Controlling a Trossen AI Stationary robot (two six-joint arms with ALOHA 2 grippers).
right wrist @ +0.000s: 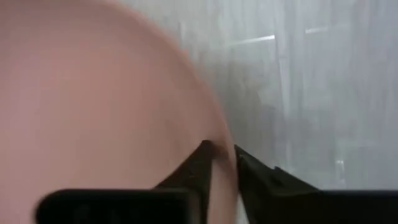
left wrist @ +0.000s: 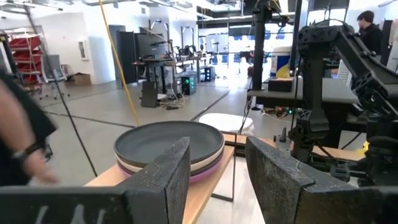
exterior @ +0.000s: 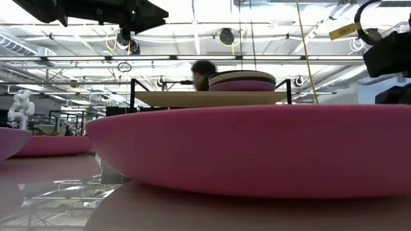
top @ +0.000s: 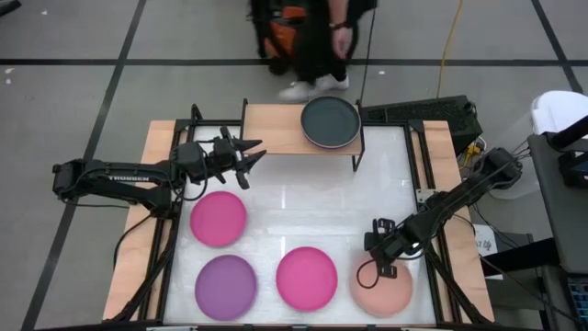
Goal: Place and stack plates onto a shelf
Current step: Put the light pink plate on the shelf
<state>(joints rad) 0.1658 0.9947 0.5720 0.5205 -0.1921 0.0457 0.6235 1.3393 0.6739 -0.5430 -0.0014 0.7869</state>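
The light-wood shelf [top: 276, 129] stands at the table's far edge. A stack of plates topped by a dark grey one [top: 331, 122] [left wrist: 168, 142] rests on its right half. On the table lie a magenta plate [top: 219, 218], a purple plate [top: 226, 287], a second magenta plate [top: 307, 278] and a salmon plate [top: 384, 292]. My left gripper [top: 250, 158] [left wrist: 217, 180] hovers open near the shelf's left half, facing the stack. My right gripper [top: 379, 244] [right wrist: 222, 165] is at the salmon plate's far edge, shut on it. My right gripper pinches the salmon plate's rim [right wrist: 225, 143] at the plate's far edge. One finger [right wrist: 198, 167] is inside the plate and the other finger [right wrist: 252, 171] outside it, coming from above and slanting down. Whether the plate is lifted off the table, I cannot tell.
A person [top: 312, 41] stands just beyond the table's far edge behind the shelf; a hand [left wrist: 28, 158] shows in the left wrist view. A dark box with cables [top: 423, 115] sits right of the shelf. Bare table top [top: 312, 207] lies between shelf and plates.
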